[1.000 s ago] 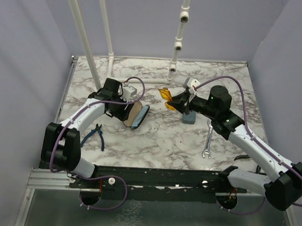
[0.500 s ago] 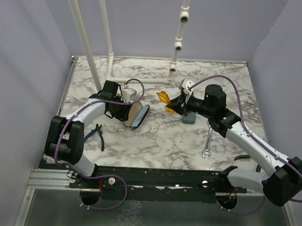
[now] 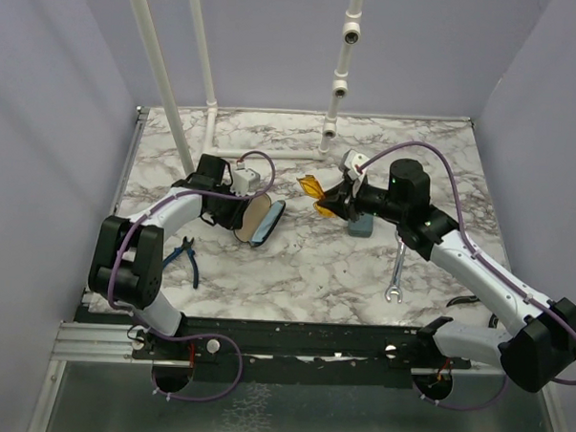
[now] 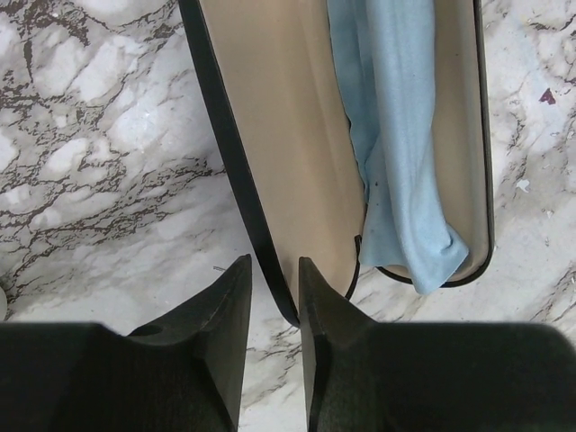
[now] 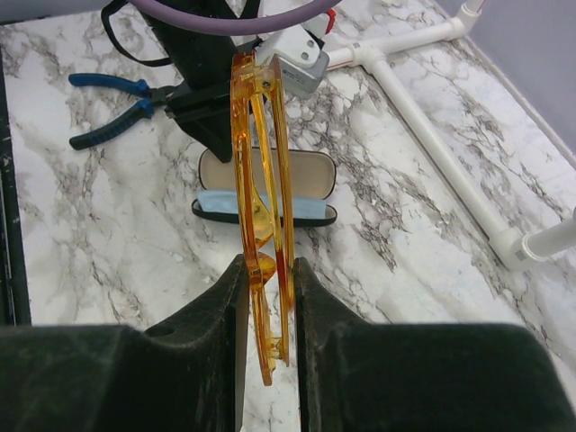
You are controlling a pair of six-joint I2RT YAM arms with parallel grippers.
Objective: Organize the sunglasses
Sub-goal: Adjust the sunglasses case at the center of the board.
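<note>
Sunglasses (image 5: pixel 261 225), yellow-orange pair: folded, held on edge up off the bench (image 3: pixel 295 274), between the two arms in the top view. Step in hand, my read: putting this pair into the open black case, one arm carrying, the other bracing.

Near edge: wrench (image 3: pixel 398 269) right of centre and blue-handled pliers (image 3: pixel 184 257) on the left, both loose on the marble, not involved.

Next back, left gripper (image 4: pixel 273 270): jaws stand narrow on either side of the rim at one end of the black case (image 4: pixel 288 135). A sliver of marble shows beside the rim, so whether it's a firm pinch I cannot tell. Case lies open, beige lining showing, light blue cloth (image 4: pixel 396 135) lying along one half.

Blue-grey case (image 3: pixel 360 225) sits on the bench just by the right arm's wrist, untouched.

Right gripper (image 5: pixel 270 265): jaws clamped on the folded pair low on the frame, the rest sticking out past the fingertips toward the black case. Pair is near that case but apart from it, nothing touching.

White pipes (image 3: pixel 337 75) at the far end, out of the way.

Next move calls for the right arm to carry the pair leftward over the open half, turn its long side along the case, lower it onto the cloth and let go. Left arm needs to hold the case steady so it doesn't skid or flip shut. Lid closing comes after.
</note>
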